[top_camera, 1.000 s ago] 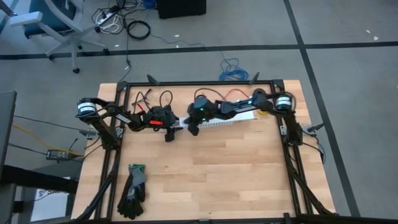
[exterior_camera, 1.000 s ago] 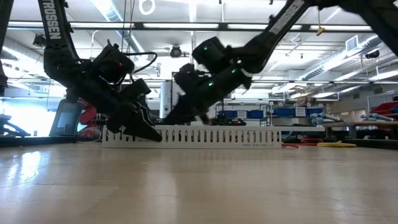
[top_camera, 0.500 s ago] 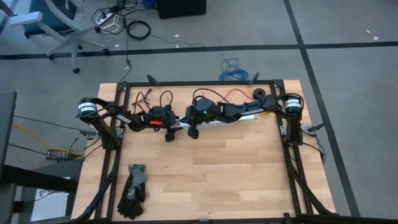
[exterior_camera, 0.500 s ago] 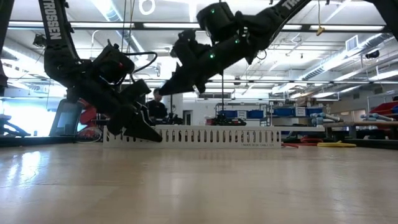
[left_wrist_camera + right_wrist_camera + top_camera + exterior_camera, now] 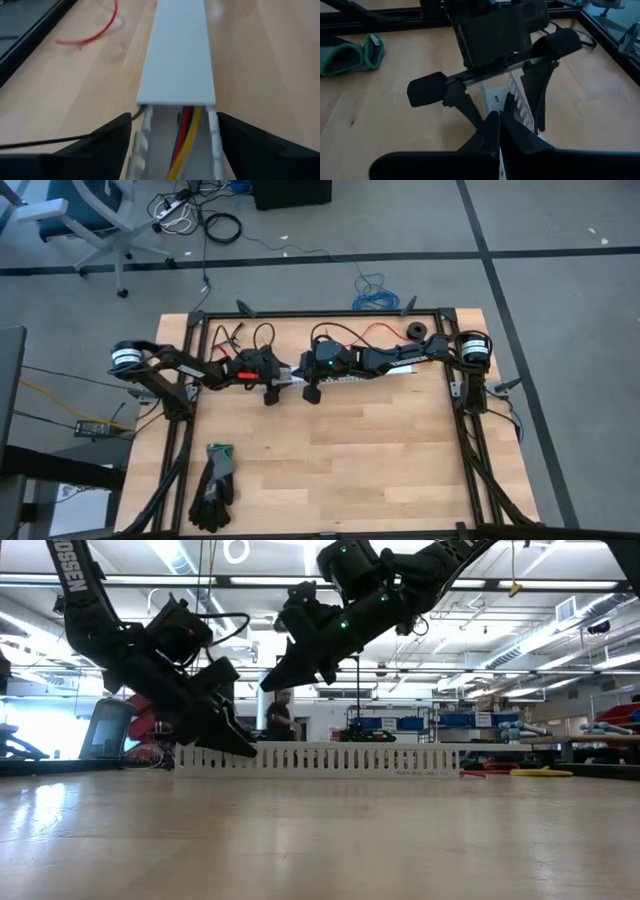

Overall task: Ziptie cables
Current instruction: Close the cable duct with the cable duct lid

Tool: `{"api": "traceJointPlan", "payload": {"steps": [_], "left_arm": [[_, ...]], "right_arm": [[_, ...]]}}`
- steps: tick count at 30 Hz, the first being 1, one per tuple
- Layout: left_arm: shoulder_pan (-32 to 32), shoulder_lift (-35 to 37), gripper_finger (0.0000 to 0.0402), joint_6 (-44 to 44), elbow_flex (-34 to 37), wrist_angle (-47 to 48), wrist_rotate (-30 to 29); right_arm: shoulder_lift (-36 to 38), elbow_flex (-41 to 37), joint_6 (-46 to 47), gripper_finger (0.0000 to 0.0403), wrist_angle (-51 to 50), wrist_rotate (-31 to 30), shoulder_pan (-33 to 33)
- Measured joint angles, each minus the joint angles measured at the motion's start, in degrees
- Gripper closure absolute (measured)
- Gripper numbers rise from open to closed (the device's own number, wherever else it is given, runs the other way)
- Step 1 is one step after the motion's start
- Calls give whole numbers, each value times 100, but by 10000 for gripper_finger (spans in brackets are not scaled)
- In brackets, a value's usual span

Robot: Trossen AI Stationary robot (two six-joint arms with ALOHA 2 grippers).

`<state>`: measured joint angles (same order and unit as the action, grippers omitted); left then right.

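The left gripper (image 5: 170,131) has spread its jaws wide and now straddles the end of the white slotted channel (image 5: 176,60), gripping nothing. The right gripper (image 5: 272,683), jaws closed and empty, has lifted clear above the channel. The cables (image 5: 184,131) lie inside the channel on the worktop (image 5: 340,450), not yet tied.
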<state>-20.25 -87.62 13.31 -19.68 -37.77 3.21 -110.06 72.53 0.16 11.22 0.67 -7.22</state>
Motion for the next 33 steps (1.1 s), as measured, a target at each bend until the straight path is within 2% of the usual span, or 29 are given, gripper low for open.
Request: {"api": "traceJointPlan", "payload": {"steps": [7, 16, 19, 23, 26, 30, 32, 33], "left_arm": [[-7, 261, 104, 1, 0, 873, -192], [-7, 274, 104, -31, -17, 1040, -185], [-7, 272, 110, -20, -15, 1038, -180], [-7, 271, 139, -25, -7, 1005, -101], [-7, 266, 158, -40, -1, 964, -82], [-7, 261, 164, -110, 4, 909, -84], [-7, 257, 164, -154, 7, 885, -89], [-7, 257, 165, -155, 11, 889, -98]], "right_arm": [[6, 2, 5, 403, -76, 0, 0], [10, 7, 37, 403, -152, 0, -10], [17, 11, 181, 403, -471, -76, -38], [17, 11, 352, 403, -1123, -443, -48], [17, 11, 613, 403, -1475, -503, -76], [-17, 11, 1144, 403, -1999, -645, -185], [-196, 19, 1291, 403, -1922, -415, -293], [-324, 39, 1346, 403, -1661, -34, -364]]}}
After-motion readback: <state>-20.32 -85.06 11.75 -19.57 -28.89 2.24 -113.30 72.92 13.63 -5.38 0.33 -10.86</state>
